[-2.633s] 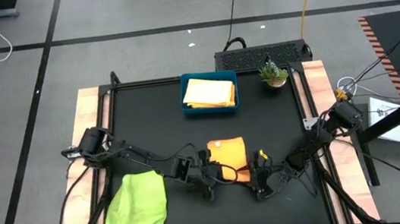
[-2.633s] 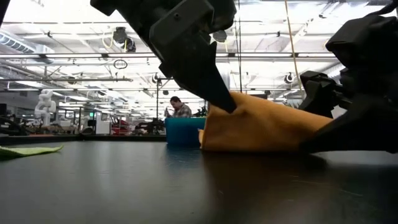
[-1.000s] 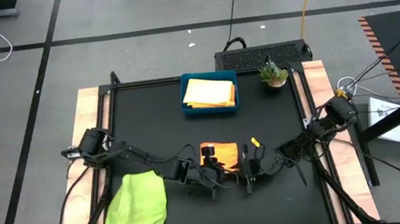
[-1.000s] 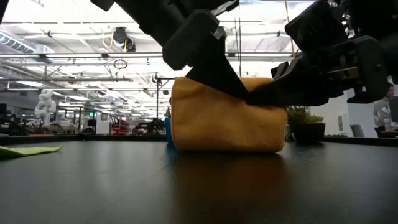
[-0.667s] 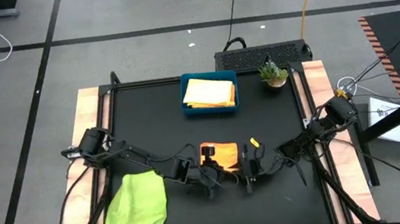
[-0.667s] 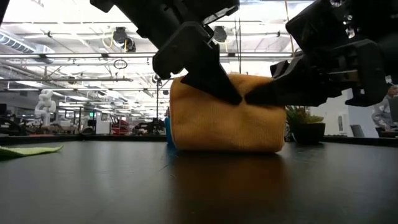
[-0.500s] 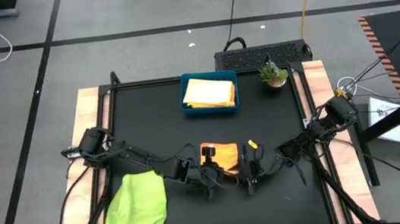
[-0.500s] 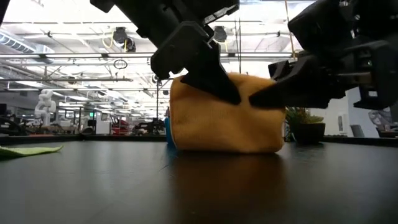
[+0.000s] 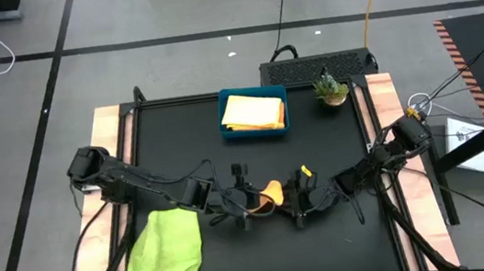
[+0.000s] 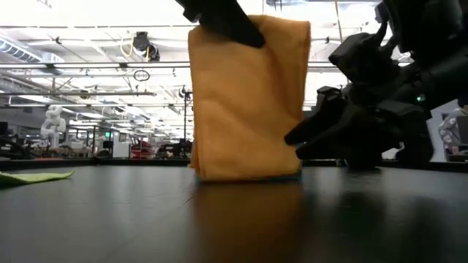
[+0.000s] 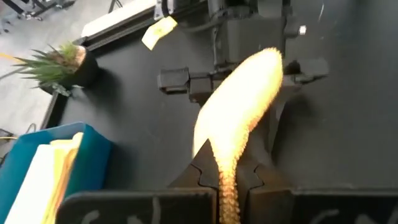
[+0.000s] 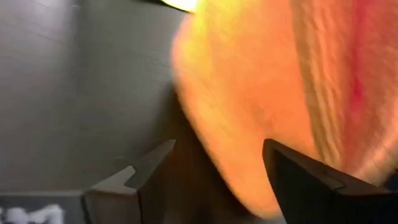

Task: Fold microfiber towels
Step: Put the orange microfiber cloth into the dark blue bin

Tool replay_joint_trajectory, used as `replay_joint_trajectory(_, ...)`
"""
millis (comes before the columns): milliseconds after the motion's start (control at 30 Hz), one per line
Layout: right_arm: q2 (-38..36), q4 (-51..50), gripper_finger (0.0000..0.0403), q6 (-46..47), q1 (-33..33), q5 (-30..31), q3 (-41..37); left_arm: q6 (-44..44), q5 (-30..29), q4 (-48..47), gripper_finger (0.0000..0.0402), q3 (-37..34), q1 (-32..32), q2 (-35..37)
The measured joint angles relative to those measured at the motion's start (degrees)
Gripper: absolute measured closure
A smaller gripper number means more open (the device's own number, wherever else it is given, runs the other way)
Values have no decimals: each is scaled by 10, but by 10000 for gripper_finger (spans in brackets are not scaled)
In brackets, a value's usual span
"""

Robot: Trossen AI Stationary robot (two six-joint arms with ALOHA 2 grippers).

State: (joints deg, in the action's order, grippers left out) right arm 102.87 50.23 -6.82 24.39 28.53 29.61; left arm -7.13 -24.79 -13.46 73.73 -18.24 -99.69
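An orange microfiber towel (image 10: 248,95), folded, hangs tall in the middle of the table's near half, with my left gripper (image 11: 229,177) shut on its top. In the high view it shows as a narrow orange strip (image 9: 271,193). Just right of it, my right gripper (image 9: 294,206) stands open; its fingers (image 12: 149,167) straddle the towel's right side (image 12: 261,93). A lime green towel (image 9: 166,251) lies flat at the near left. Folded yellow towels (image 9: 253,111) lie in the blue tray (image 9: 225,119). My left gripper pinches the orange towel's upper folded edge (image 11: 231,155) between its two fingers, several layers thick. The fingers slant down from the table's left. The towel hangs below them, its lower end (image 10: 245,174) just above the table. Whether my right gripper touches the towel, I cannot tell.
The blue tray stands at the far middle of the black mat, with a small potted plant (image 9: 331,89) to its right. Bare mat (image 9: 179,152) lies between the tray and the grippers. The table's wooden side rails (image 9: 106,143) border the mat.
My left gripper has shut on the top of the orange towel and gone up, drawing it from a low bundle into a tall hanging fold whose lower end has come just off the table. My right gripper has opened and let go of the towel.
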Motion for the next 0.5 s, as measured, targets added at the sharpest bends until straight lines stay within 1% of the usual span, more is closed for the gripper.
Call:
replay_joint_trajectory(133,-1,-3,157,-23,3,28,0,8,-19,-49,399,0,0,21)
replay_joint_trajectory(333,-3,2,161,-17,25,88,-1,19,-23,-112,400,0,-2,52)
replay_joint_trajectory(400,-3,16,162,16,18,87,-1,17,-22,-110,400,0,-2,56)
replay_joint_trajectory(500,-4,31,158,60,-6,65,-1,10,-18,-114,400,0,-4,66)
